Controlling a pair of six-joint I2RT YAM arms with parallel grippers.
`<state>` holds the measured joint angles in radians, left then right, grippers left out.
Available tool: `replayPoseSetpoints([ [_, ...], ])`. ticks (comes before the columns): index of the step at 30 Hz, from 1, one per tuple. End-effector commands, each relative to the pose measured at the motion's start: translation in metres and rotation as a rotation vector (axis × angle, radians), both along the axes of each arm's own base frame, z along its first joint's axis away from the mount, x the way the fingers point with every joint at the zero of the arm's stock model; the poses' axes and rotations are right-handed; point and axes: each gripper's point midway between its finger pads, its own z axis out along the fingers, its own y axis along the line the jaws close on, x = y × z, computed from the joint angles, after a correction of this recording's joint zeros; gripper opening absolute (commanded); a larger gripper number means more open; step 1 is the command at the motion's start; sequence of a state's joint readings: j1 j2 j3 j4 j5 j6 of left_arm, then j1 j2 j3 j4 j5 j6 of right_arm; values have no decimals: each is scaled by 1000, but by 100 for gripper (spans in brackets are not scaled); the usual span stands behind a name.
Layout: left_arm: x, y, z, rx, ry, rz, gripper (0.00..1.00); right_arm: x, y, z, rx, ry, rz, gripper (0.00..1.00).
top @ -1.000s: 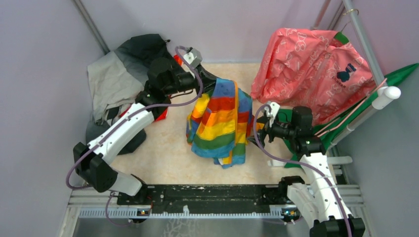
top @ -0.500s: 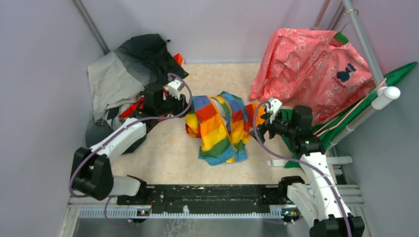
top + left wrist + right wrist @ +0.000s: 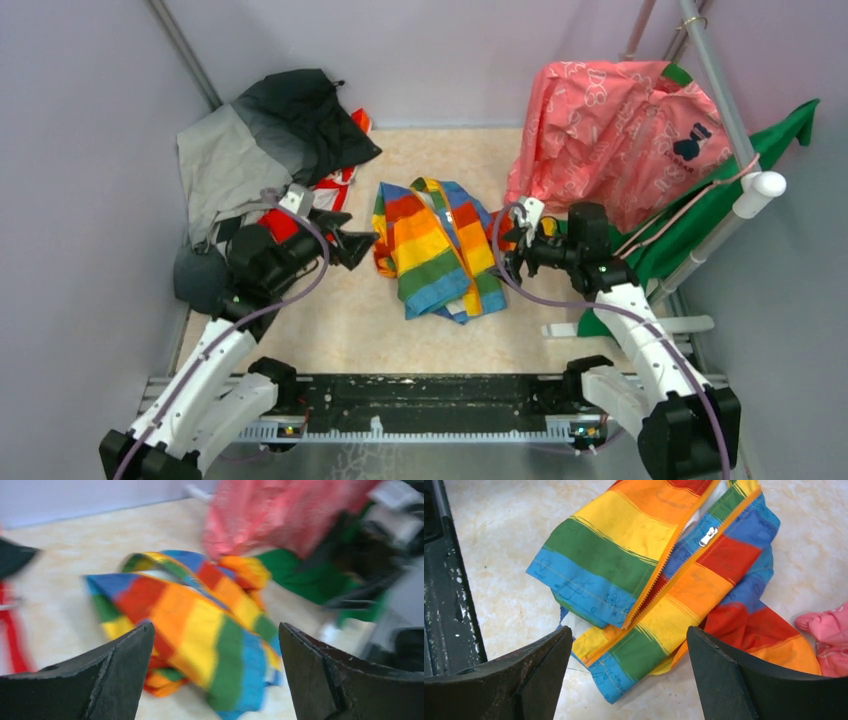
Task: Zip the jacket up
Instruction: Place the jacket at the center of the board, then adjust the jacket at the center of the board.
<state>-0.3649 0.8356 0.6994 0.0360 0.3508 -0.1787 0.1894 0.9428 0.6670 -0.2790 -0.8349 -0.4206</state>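
**Closed in, evenly lit**

Pale lilac walls (image 3: pixel 420 50) on three sides. Cream marbled bench (image 3: pixel 350 330) below. Grey metal pole (image 3: pixel 185 55) slanting at back left, second pole (image 3: pixel 715 80) at back right. Black rail (image 3: pixel 430 395) along near edge.

The top camera sits high above the near edge of the table (image 3: pixel 340 310) and looks down on the whole scene, with the jacket (image 3: pixel 435 250) mid-frame and far off. The left wrist camera looks low across from the jacket's left, fairly near. The right wrist camera looks steeply down from the jacket's right, closer. All three share the jacket.
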Motion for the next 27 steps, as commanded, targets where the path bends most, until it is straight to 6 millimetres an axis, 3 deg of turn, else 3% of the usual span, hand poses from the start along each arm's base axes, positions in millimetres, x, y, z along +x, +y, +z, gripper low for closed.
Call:
replayPoseSetpoints([
  [1,-61,-39,-10,-341,141,-290,99,-12,11,-35,-45,106,73,85],
  [4,-84,-48,-34,-486,328,-359,99,-22,19,-31,-33,138,148,85],
  [8,-91,-56,-53,-471,357,-338,98,-52,21,-9,-28,82,301,85],
  [12,-84,-56,-49,-430,301,-309,99,-78,10,12,-73,-60,348,88],
  [18,-76,-63,-36,-398,272,-342,99,-91,-12,14,-175,-74,289,89],
  [23,-80,-66,-31,-407,297,-367,98,-99,-11,33,-169,-47,316,89],
  [27,-86,-63,-30,-446,318,-366,98,-119,-5,30,-163,55,420,89],
])
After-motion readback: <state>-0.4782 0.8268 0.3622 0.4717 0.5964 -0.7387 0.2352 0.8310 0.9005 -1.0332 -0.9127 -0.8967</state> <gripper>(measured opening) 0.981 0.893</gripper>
